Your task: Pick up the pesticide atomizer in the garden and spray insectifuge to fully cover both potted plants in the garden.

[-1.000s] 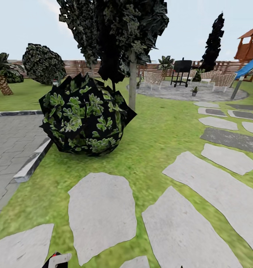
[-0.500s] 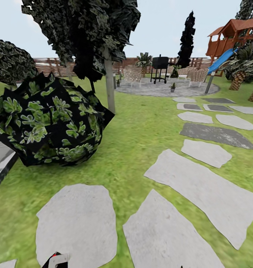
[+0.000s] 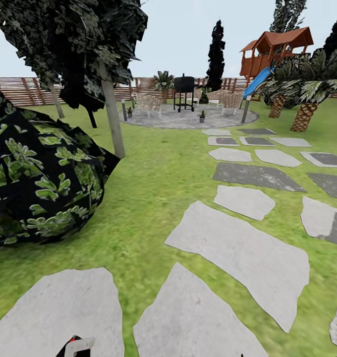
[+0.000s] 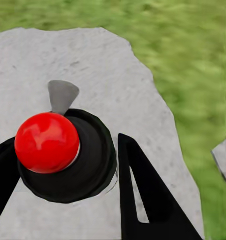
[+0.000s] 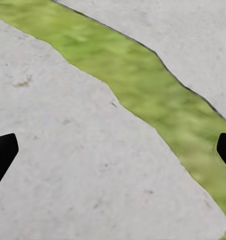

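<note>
Swinging to the right since a second ago, the head camera now looks straight up the garden, so the whole picture has slid leftward without the things themselves moving. The lawn spreads ahead, crossed by pale stepping stones. The big dark leafy bush, earlier near the middle, now sits cut off at the left edge. The slim tree trunk beside it has likewise drifted left. The wooden playhouse with its blue slide and the palms stand fully in view at the right, before the slat fence.

Far ahead lies the round grey patio, carrying a black grill and wicker chairs. One potted plant stands on the patio's near part, in front of the grill. The other potted plant stands at its left rim beside a grey post. Both stand upright with leaves pointing up. They are too small to tell more.

The left gripper hangs over a stone with its jaws spread apart, and a red knob on a black round base shows between them. The right gripper has its jaws wide apart over stone and grass, holding nothing.
</note>
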